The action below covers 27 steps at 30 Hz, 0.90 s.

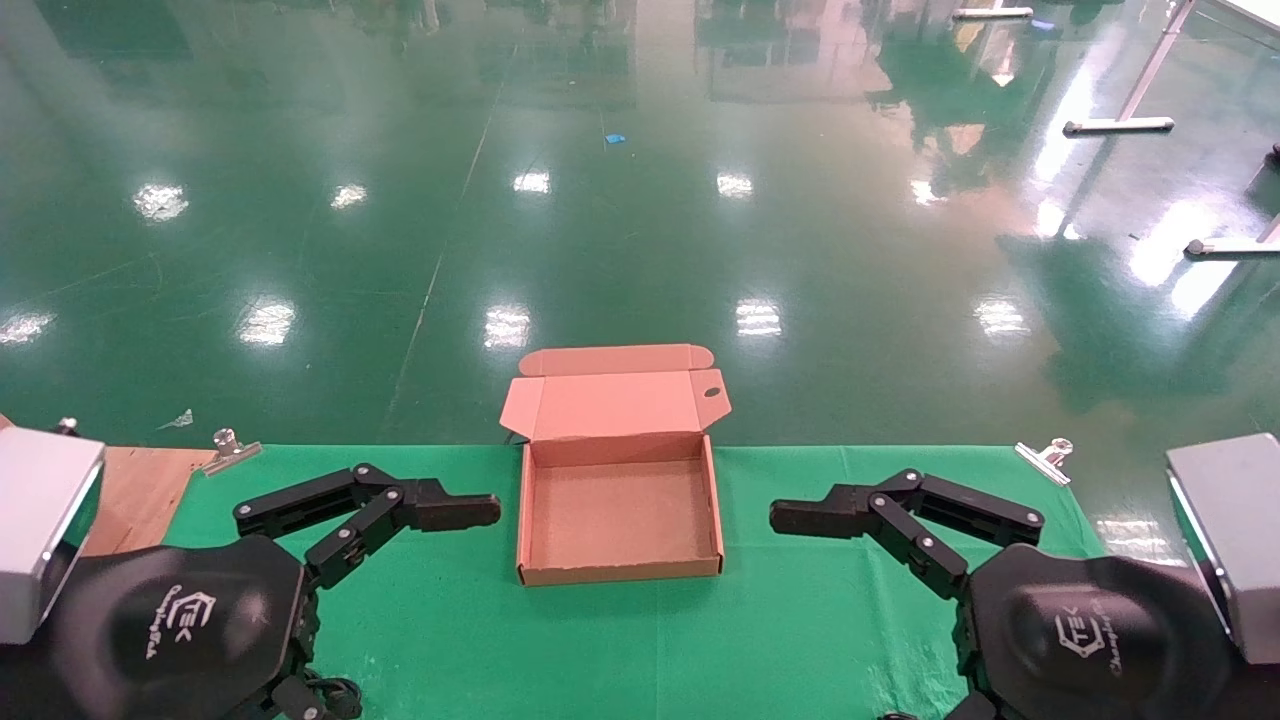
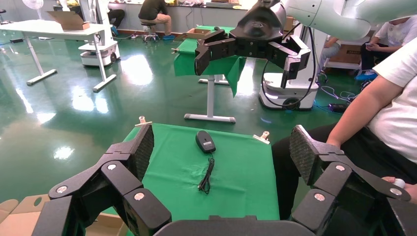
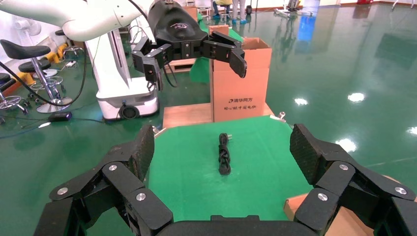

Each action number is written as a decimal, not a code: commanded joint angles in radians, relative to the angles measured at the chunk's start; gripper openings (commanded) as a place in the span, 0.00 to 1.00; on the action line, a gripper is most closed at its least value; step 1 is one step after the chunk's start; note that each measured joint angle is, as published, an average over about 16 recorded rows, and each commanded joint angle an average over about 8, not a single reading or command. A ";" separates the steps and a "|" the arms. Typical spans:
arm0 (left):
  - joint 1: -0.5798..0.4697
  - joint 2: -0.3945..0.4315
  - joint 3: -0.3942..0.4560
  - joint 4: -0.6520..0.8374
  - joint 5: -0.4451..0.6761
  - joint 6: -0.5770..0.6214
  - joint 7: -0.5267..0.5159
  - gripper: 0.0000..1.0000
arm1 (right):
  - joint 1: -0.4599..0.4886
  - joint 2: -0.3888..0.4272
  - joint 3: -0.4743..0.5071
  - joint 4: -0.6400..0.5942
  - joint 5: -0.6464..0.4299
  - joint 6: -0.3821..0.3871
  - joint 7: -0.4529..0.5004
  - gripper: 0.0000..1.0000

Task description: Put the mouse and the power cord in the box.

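The shallow square brown cardboard box (image 1: pixel 620 515) is sitting in the middle of the green-covered desk (image 1: pixel 800 620), at its far edge, with its hinged lid (image 1: pixel 612 403) folded back and standing open toward the floor beyond. A small oval hole is showing near the lid's right corner, and the tuck flap is pointing away at the top. The tray of the box is holding nothing; only its bare cardboard bottom and low walls are showing.

The left claw (image 1: pixel 470 512) is hovering over the desk just to the left of the box, its black fingers spread apart and gripping nothing; the left wrist view is confirming the wide gap between its ribbed pads (image 2: pixel 141 147). The right claw (image 1: pixel 800 518) is mirroring it on the right side of the box, likewise spread wide and holding nothing.

The small black oval wired mouse (image 2: pixel 205 141) is lying on the green cloth toward the right end of the desk, its thin black cable trailing in a loose line toward the camera. The thick black power cord (image 3: pixel 224 153), coiled in a narrow bundle, is resting on the cloth toward the left end of the desk. Both are lying well apart from the box. Silver clips (image 1: pixel 1043 458) are pinning the cloth at the desk's corners.
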 commanded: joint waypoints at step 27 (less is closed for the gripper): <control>0.000 0.000 0.000 0.000 0.000 0.000 0.000 1.00 | 0.000 0.000 0.001 0.000 0.000 0.000 0.000 1.00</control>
